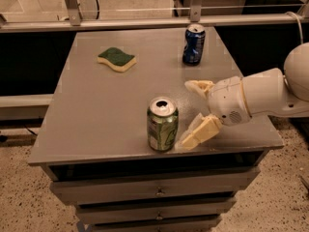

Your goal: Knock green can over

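The green can (162,124) stands upright near the front edge of the grey table (96,110). It is light green with pale markings and a silver top. My gripper (191,114) comes in from the right, just to the right of the can. It is open: one cream finger (199,87) points left behind the can's level, and the other finger (199,133) lies low, its tip close to the can's right side.
A dark blue can (193,44) stands upright at the back right of the table. A green and yellow sponge (117,59) lies at the back left. Drawers sit below the table front (154,190). A metal rail (145,22) runs behind the table.
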Tool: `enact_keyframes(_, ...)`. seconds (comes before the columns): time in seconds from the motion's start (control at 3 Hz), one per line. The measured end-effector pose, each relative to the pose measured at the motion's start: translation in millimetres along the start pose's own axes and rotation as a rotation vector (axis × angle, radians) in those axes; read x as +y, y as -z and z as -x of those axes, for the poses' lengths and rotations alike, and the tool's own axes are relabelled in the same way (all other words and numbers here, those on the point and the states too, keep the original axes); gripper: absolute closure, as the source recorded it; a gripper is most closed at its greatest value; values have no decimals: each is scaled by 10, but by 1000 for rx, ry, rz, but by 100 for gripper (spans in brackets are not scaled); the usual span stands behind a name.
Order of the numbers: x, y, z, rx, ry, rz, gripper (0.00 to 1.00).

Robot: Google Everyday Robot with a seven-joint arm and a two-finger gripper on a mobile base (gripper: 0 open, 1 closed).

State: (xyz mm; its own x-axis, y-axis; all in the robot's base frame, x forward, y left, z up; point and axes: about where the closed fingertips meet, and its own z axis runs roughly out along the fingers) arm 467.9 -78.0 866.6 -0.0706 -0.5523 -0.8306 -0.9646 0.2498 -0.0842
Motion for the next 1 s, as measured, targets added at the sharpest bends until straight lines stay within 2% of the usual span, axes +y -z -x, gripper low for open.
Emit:
enact_keyframes(0.33, -114, -344, 238, -116, -11, -1, 0)
enact_keyframes(0.67, -206, -500, 491, -182, -18, -5, 0)
enact_keyframes(1.0, -384, -692, 934, -244, -15, -12, 0)
